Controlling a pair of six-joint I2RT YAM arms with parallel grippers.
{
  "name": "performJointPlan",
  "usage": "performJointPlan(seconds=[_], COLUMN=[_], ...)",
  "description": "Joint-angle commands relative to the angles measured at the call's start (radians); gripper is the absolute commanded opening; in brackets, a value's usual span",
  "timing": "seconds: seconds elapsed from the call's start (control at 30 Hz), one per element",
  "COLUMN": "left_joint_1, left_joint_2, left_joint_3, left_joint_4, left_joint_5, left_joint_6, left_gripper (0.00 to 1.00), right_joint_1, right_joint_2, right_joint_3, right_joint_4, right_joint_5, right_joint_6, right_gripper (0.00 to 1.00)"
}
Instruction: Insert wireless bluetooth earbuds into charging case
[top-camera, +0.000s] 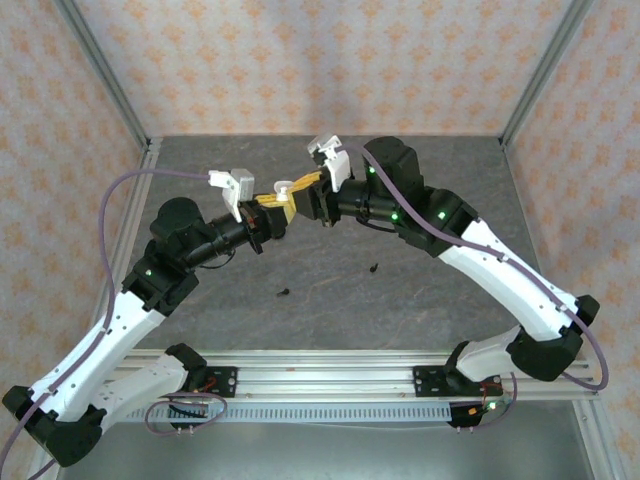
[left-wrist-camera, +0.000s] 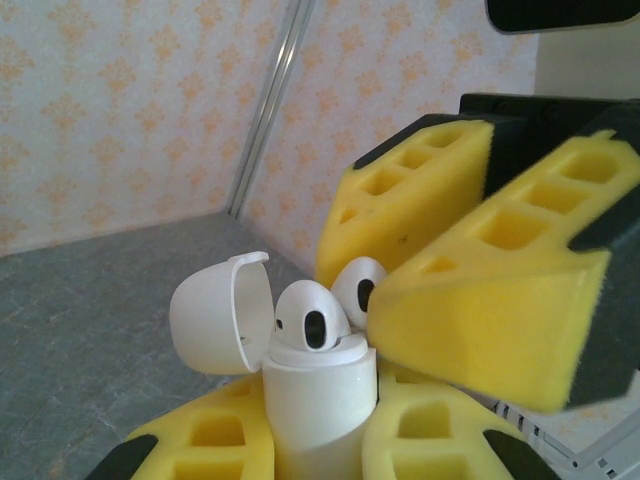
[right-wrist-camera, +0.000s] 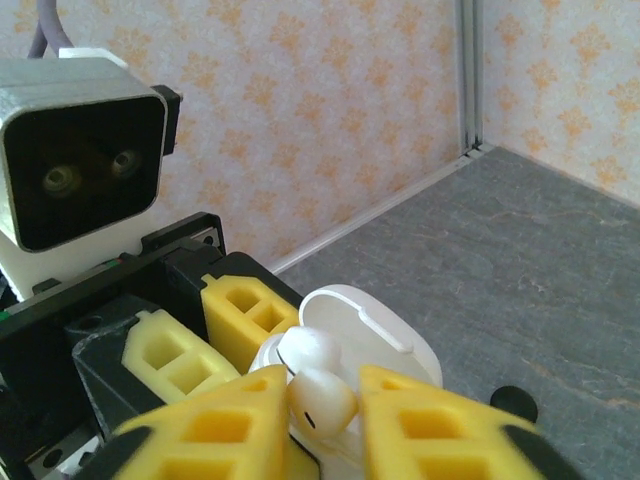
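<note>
My left gripper (left-wrist-camera: 320, 445) is shut on a white charging case (left-wrist-camera: 320, 400), held upright above the table with its lid (left-wrist-camera: 215, 315) swung open. Two white earbuds stand in it side by side. One earbud (left-wrist-camera: 310, 318) sits free. The other earbud (right-wrist-camera: 325, 400) lies between the yellow pads of my right gripper (right-wrist-camera: 322, 420), which has come in from the opposite side. That gripper is open, with a thin gap on the earbud's right side. From above, the two grippers (top-camera: 268, 215) (top-camera: 300, 195) meet at the case (top-camera: 283, 187). Two black earbuds (top-camera: 283, 292) (top-camera: 374, 267) lie on the table.
The grey table (top-camera: 437, 173) stretches back to papered walls and metal frame posts (top-camera: 120, 90). The left wrist camera housing (right-wrist-camera: 85, 170) hangs close behind the case. An aluminium rail (top-camera: 320, 375) runs along the near edge between the arm bases.
</note>
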Motion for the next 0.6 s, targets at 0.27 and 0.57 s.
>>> performJointPlan(seconds=[0.27, 0.57], left_joint_1=[-0.001, -0.001], left_joint_2=[-0.026, -0.032], left_joint_3=[-0.002, -0.012], left_joint_4=[0.061, 0.073], left_joint_5=[-0.052, -0.063], left_joint_6=[0.028, 0.043], left_gripper=[0.0, 0.0], right_joint_1=[0.009, -0.043], right_joint_2=[-0.002, 0.002], right_joint_3=[0.064, 0.136], right_joint_4=[0.001, 0.002], right_joint_5=[0.037, 0.022], right_joint_6=[0.145, 0.303], right_gripper=[0.56, 0.65])
